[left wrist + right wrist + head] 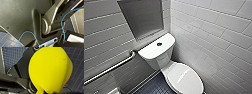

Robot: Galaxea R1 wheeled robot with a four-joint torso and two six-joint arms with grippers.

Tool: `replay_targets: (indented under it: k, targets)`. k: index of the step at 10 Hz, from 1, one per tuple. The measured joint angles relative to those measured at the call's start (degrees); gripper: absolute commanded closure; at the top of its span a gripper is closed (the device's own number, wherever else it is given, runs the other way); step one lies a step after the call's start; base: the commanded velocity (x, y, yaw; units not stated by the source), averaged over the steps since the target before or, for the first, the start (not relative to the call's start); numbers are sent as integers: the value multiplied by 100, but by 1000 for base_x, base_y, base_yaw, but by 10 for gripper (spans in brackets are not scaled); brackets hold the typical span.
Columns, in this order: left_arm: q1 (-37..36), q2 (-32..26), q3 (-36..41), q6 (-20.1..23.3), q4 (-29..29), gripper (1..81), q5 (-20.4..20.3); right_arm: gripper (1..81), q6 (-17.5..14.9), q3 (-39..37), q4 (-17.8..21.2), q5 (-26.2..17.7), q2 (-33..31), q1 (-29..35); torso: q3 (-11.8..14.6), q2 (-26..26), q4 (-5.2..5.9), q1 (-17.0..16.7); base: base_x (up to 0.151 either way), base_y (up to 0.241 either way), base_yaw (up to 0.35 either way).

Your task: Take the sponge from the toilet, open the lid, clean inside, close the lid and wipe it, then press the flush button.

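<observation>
**Inspector:** Where was the sponge?

**Operator:** In the right wrist view I found the sponge (50, 69) hanging close before the camera, above the dark tiled floor (77, 62). It bulged wide and drew in to a narrow neck at the right end effector (41, 92), which I recorded as pinching it.

**Inspector:** And the left end effector?

**Operator:** I could not tell whether it was spread or pressed together. The left wrist view gave me the robot's own dark casing and a blue cable (62, 23).

**Inspector:** Condition of the toilet?

**Operator:** In the head view the toilet (159, 62) stood in a corner of white tiled walls (214, 37). The lid (185, 77) lay flat down over the bowl. The flush button (159, 44) sat in the middle of the tank top (147, 52).

**Inspector:** Anything else noted?

**Operator:** A metal grab bar (111, 68) ran along the wall beside the tank, and a grey metal panel (144, 17) was set in the wall above the tank.
</observation>
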Motion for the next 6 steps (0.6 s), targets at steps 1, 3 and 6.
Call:
replay_targets:
  k: [1,3,6]
  targets:
    - [-16,30,-79,0,0,10,-18,811,2,-135,-13,13,100,6,15,208,0,-138,0,0,0]
    - [0,150,-304,-35,0,10,13,811,4,-260,-217,-4,336,-30,65,564,0,-363,0,0,0]
    - [-5,395,-651,-41,-2,10,6,811,4,-656,-256,0,521,-46,568,1078,0,-697,0,0,0]
